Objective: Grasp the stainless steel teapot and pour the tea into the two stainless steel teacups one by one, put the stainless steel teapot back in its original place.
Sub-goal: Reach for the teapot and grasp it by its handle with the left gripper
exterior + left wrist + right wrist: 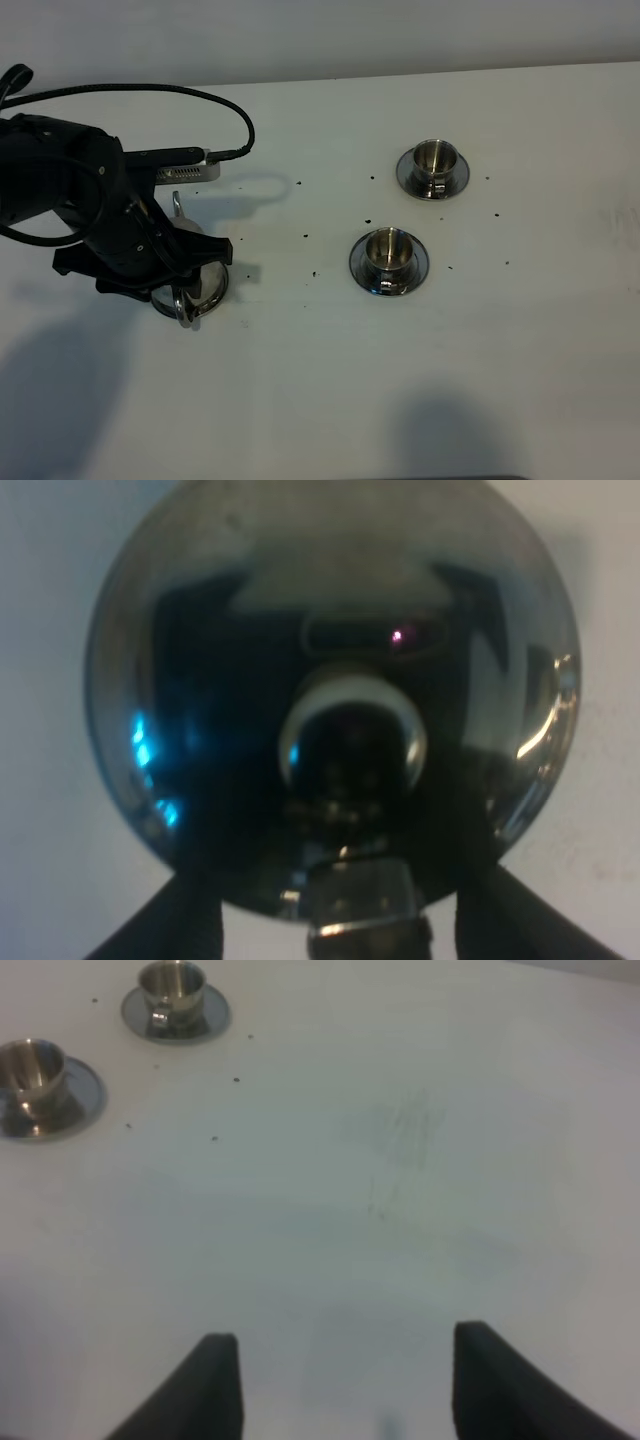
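Note:
The stainless steel teapot (203, 285) stands at the left, mostly hidden under my left arm. The left wrist view looks straight down on its domed lid and knob (350, 735). My left gripper (345, 935) is open, with its fingers (170, 930) on either side of the teapot's loop handle (360, 905). The two teacups on their saucers stand right of centre, one farther (433, 160) and one nearer (389, 252). Both also show in the right wrist view (172, 985) (30, 1065). My right gripper (345, 1385) is open and empty over bare table. No saucer shows under the teapot.
Small dark specks (305, 236) lie scattered on the white table (330, 380) between the teapot and the cups. A black cable (235, 110) loops from the left arm over the table's far left.

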`<state>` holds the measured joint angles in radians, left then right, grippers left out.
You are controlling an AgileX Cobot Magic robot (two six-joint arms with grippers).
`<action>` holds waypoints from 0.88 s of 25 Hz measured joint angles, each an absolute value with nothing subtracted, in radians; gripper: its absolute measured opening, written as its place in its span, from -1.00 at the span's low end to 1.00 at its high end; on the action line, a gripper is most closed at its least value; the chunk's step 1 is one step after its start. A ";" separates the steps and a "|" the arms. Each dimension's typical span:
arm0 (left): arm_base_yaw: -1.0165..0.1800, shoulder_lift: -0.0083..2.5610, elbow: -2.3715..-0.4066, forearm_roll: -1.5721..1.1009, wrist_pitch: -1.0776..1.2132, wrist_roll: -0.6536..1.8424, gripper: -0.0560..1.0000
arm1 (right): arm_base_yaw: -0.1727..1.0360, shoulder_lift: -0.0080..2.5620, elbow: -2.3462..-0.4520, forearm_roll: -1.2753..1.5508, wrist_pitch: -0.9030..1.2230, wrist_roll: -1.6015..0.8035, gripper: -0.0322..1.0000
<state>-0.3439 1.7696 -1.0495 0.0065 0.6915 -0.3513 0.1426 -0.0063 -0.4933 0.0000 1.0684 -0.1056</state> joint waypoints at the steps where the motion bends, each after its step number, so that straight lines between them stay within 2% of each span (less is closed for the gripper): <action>1: -0.344 1.775 -1.050 0.007 0.685 -0.351 0.13 | 0.143 -0.006 -0.493 0.000 1.068 -0.106 -0.05; 15: -0.344 1.809 -1.050 -0.014 0.656 -0.348 0.12 | 0.143 -0.006 -0.493 0.000 1.068 -0.106 -0.05; 22: -0.344 1.809 -1.050 -0.014 0.655 -0.348 -0.05 | 0.143 -0.006 -0.493 0.000 1.068 -0.106 -0.05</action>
<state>-0.3439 1.8090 -1.0495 -0.0142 0.6546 -0.3482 0.1426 -0.0063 -0.4933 0.0000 1.0684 -0.1056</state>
